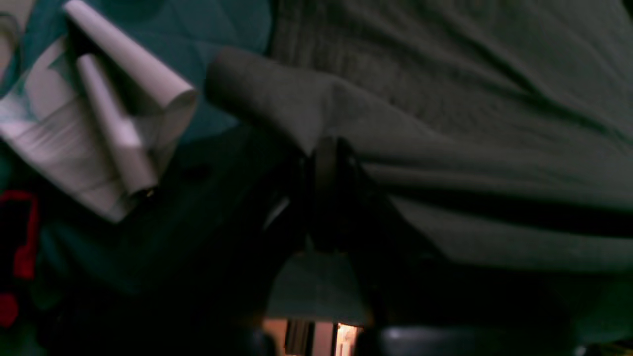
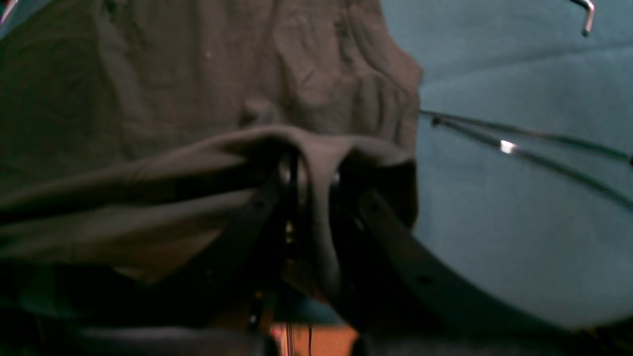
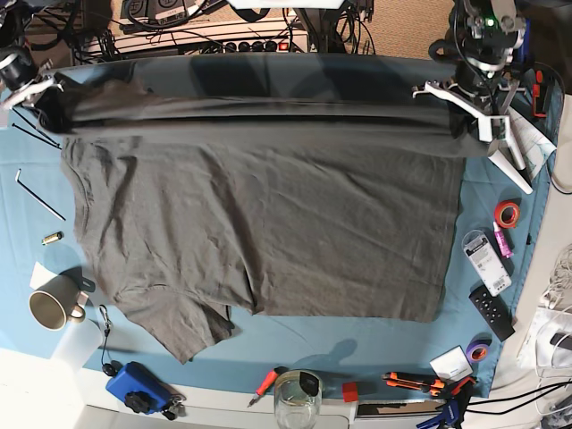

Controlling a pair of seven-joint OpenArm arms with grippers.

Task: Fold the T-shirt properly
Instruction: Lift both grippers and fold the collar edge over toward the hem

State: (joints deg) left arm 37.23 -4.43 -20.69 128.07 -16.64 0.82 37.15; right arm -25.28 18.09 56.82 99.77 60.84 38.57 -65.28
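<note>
The light blue tablecloth (image 3: 357, 344) covers the work surface and carries most other items. The T-shirt (image 3: 268, 232) lies spread across most of the cloth in the base view, dark grey-brown, with one short sleeve (image 3: 183, 326) pointing toward the near edge and its far edge lifted into a taut horizontal band stretched between the two arms. The left gripper (image 3: 478, 116), at the far right of the base view, is closed on the T-shirt; in the left wrist view its jaws meet with a fold of fabric pinched between them (image 1: 326, 148). The right gripper (image 3: 40, 89), at the far left of the base view, is likewise clamped on the T-shirt; in the right wrist view the fabric wraps over the closed fingertips (image 2: 311, 168) and hangs down between the jaws. Smaller items sit on the cloth around the garment. A blue device (image 3: 136, 389) lies at the near left corner. A cream mug (image 3: 52, 307) stands on the left, apart from the shirt. A clear glass (image 3: 297, 398) stands at the near edge. A black remote (image 3: 492, 311) lies at the right, near a roll of red tape (image 3: 508, 213). A red-handled screwdriver (image 3: 266, 384) lies beside the glass. A hex key (image 3: 37, 197) lies at the left edge.
</note>
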